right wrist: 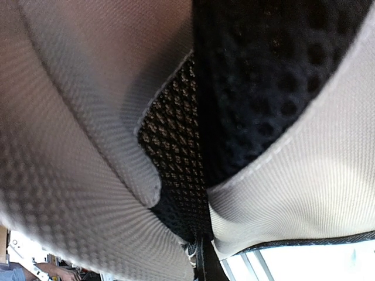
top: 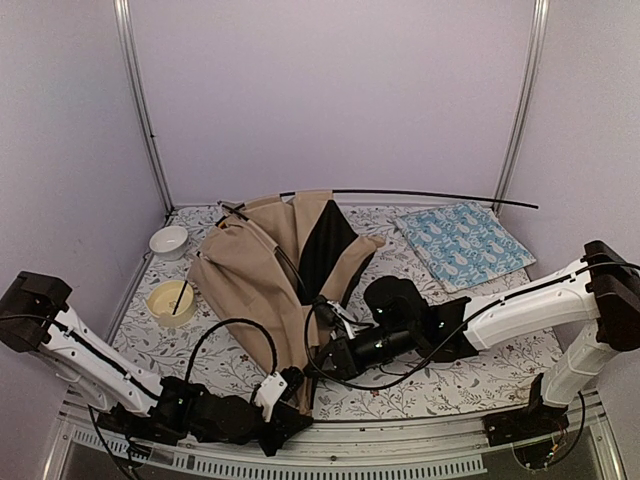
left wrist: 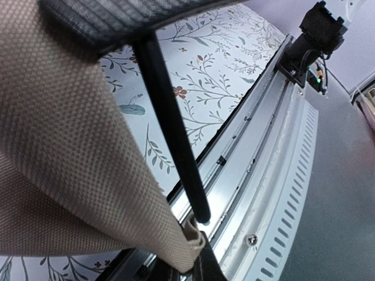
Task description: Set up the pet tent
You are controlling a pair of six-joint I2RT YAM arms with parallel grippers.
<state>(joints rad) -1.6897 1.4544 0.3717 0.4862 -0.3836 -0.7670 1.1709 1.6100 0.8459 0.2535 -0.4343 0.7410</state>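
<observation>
Left gripper (top: 283, 388): closed, pinching the near corner of the pet tent (top: 262, 275) at the near edge of the worktop (top: 480, 372).
Pet tent: lies slumped and unraised, left of centre, running from the far side down to the near edge.
Canvas: looks light, soft and floppy. It will probably drape and fold rather than keep a shape, and the coarse weave should give the pads some bite.
Near pole (left wrist: 176, 134): thin, black and smooth, its tip ending just beside the pinched corner. Likely slick to grasp.
Long pole (top: 420, 193): arcs out of the tent's far top toward the right. I judge it springy and apt to whip if released under bend.
Where to hold: hemmed corners and seamed edges close to the pole ends. A mid-panel grip would only gather slack cloth.
Right gripper (top: 328, 352): closed on the tent's edge by the black mesh trim (right wrist: 176, 152), just right of the left gripper.
Risk: canvas slipping out under pole tension.
</observation>
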